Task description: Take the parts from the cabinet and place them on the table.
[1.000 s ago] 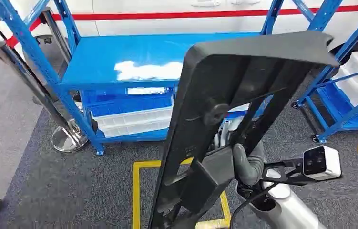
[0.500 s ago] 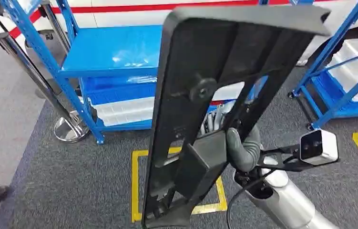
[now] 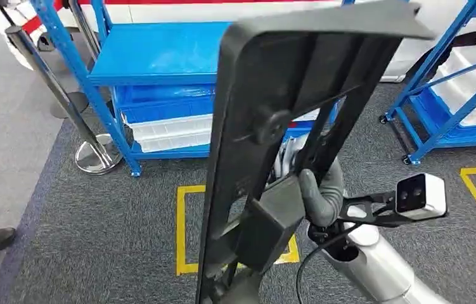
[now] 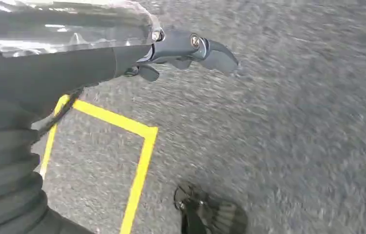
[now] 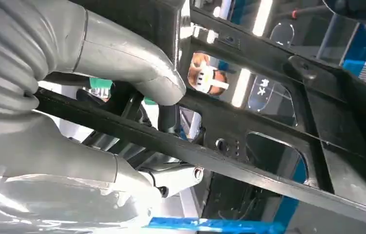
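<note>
Part: a long black plastic frame panel (image 3: pixel 298 126), ribbed and pierced with cut-outs, is being carried upright in front of the body, its far end tilted up and away; this attitude is probably being kept so the long piece clears the floor and the shelving while it is being moved.
Right hand: the right hand (image 3: pixel 321 196) is being wrapped around the panel's long side rail near the middle of its length, the thumb (image 5: pixel 137 63) being pressed over a bar and the fingers (image 5: pixel 167 118) being hooked behind it; a grasp near mid-length is leaving much of the panel both above and below the hand, so tipping is judged a risk.
Left hand: the left hand (image 4: pixel 190 48) is hanging over the grey carpet (image 4: pixel 293 122) with nothing in it, its fingers being kept loosely curled and apart.
Surroundings: a blue steel rack (image 3: pixel 159 54) with white bins (image 3: pixel 168 133) is standing at the far side, another blue rack (image 3: pixel 457 95) at the far right; yellow floor tape (image 3: pixel 181 228) is marking a square near the robot.
Stage: the part is being judged as already taken and under transport; no tabletop is being seen yet.
</note>
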`<move>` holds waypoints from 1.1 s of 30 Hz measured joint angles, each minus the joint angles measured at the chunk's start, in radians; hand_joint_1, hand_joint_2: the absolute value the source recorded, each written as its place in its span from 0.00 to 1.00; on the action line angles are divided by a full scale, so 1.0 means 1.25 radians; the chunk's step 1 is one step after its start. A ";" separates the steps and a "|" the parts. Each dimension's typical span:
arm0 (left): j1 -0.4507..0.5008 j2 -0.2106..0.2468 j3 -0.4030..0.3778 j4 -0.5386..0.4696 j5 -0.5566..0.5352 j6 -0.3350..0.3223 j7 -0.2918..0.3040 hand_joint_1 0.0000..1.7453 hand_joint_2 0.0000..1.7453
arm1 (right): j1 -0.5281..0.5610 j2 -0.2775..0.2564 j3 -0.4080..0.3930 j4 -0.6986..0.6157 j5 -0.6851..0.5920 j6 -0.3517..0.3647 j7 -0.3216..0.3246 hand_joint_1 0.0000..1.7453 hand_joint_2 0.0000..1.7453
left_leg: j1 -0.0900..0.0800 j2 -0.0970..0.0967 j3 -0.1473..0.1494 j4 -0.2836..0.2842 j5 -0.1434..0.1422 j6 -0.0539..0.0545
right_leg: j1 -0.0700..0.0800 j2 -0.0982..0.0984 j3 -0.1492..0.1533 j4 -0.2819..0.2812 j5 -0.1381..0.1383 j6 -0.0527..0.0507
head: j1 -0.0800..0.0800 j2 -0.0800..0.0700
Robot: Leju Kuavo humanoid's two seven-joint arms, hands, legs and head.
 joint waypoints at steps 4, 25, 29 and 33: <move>0.001 0.000 0.007 0.000 0.000 0.002 0.003 0.00 1.00 | -0.003 -0.013 0.000 0.010 -0.004 -0.018 -0.011 1.00 1.00 | -0.001 0.001 -0.032 0.003 0.023 0.011 | -0.002 0.000 -0.071 0.217 -0.138 0.009 | 0.000 0.000; 0.009 0.001 0.074 -0.009 0.058 0.049 -0.048 0.00 1.00 | 0.085 -0.024 0.000 0.001 0.079 0.009 -0.056 1.00 1.00 | 0.006 -0.063 -0.035 0.036 0.018 -0.021 | 0.000 0.049 0.082 -0.014 -0.056 -0.025 | 0.000 0.000; 0.011 0.001 0.075 -0.010 0.044 0.055 -0.039 0.00 1.00 | 0.107 -0.005 -0.007 -0.009 0.114 0.037 -0.057 1.00 1.00 | 0.006 -0.042 -0.041 0.022 0.019 -0.014 | 0.000 0.081 0.067 -0.011 -0.043 -0.002 | 0.000 0.000; 0.012 0.001 0.075 -0.011 0.033 0.055 -0.016 0.00 1.00 | 0.112 0.009 -0.022 -0.011 0.116 0.051 -0.069 1.00 1.00 | 0.005 -0.003 -0.048 0.017 0.028 0.005 | -0.002 0.011 -0.005 0.146 -0.141 0.009 | 0.000 0.000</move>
